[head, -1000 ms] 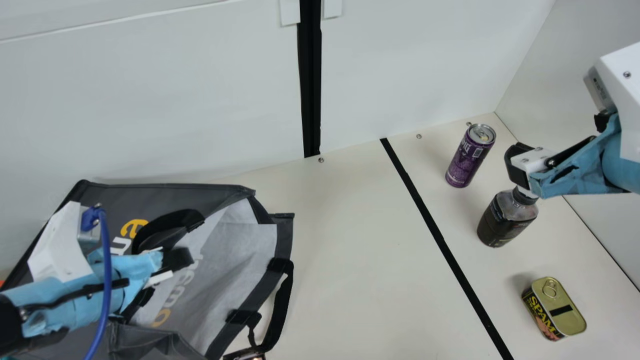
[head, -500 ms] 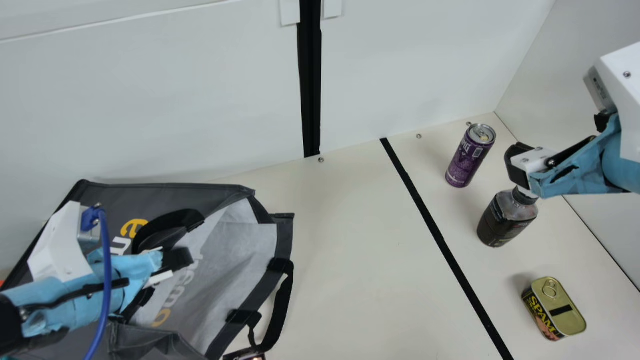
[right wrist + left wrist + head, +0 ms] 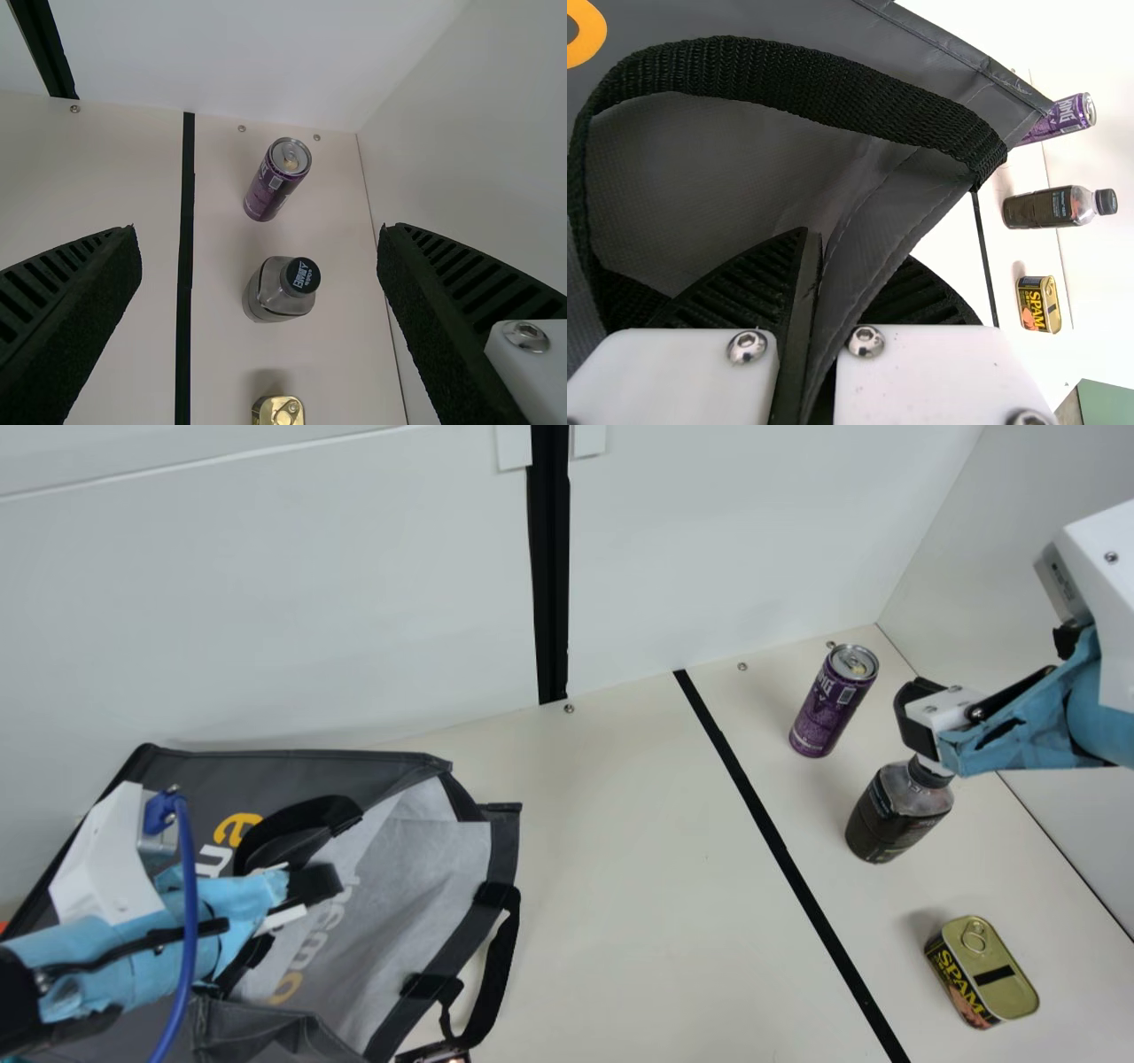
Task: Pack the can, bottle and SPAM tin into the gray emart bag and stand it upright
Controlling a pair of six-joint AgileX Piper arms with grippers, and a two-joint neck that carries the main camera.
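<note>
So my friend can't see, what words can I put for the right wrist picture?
The robot's right end effector is wide open above a cream table, with a black-capped bottle standing between it and the table's purple can just beyond. Part of a gold tin peeks in at the bottom edge, and a black stripe runs beside them.

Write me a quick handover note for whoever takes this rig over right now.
Left gripper: shut on an edge of the gray bag.
Right gripper: open and empty, above the bottle.
Items: can, bottle and SPAM tin on the table, right of the black strip.
Done: bag gripped, none of the three packed.
To do: pack all three, then stand the bag upright.
</note>
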